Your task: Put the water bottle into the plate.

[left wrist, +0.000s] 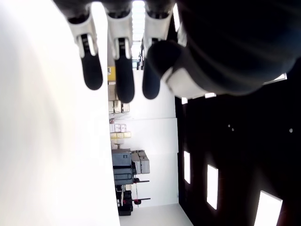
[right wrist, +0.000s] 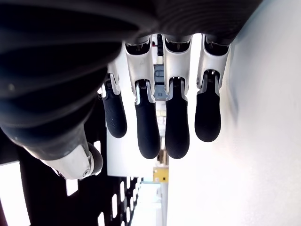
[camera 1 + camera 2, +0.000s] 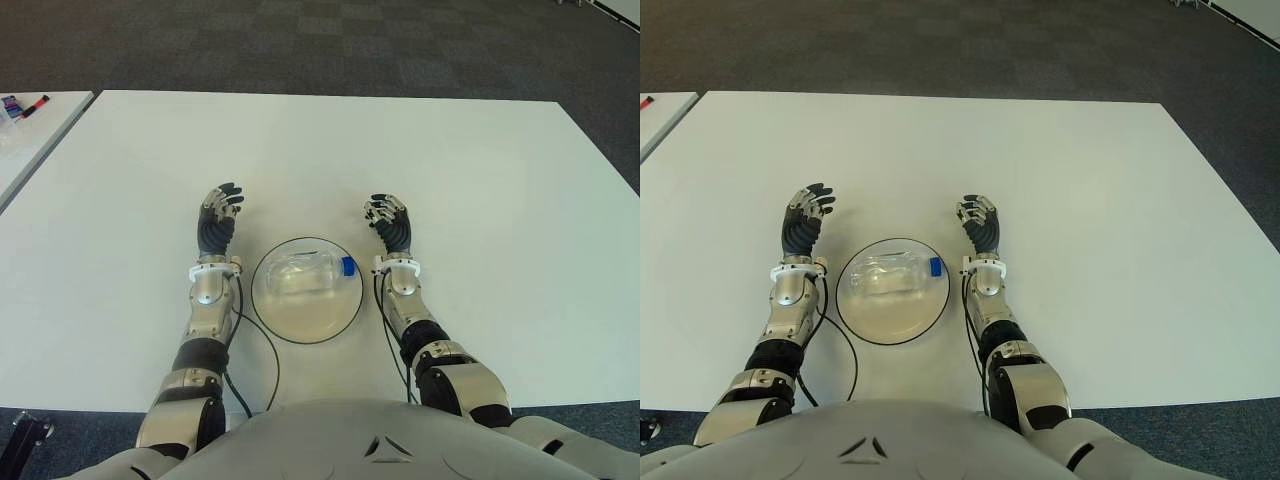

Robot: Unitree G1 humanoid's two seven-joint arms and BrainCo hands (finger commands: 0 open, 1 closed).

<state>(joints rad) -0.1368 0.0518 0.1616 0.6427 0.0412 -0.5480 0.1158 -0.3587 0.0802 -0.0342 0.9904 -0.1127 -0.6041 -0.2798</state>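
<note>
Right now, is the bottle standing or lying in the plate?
Lying. The bottle is on its side inside the plate, blue cap toward the right hand.

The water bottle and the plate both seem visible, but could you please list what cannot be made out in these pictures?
- Water bottle: clear plastic on the plate; whether it holds water cannot be read in either eye view.
- Both wrist views: bottle and plate are outside the frame; fingers, table top and the room behind show.
- Small items on the neighbouring table: cut off by the left eye view's edge, too small to identify.
- Left robot hand and right robot hand: contact with the table unclear.

No readable text, label or number shows on anything here.
</note>
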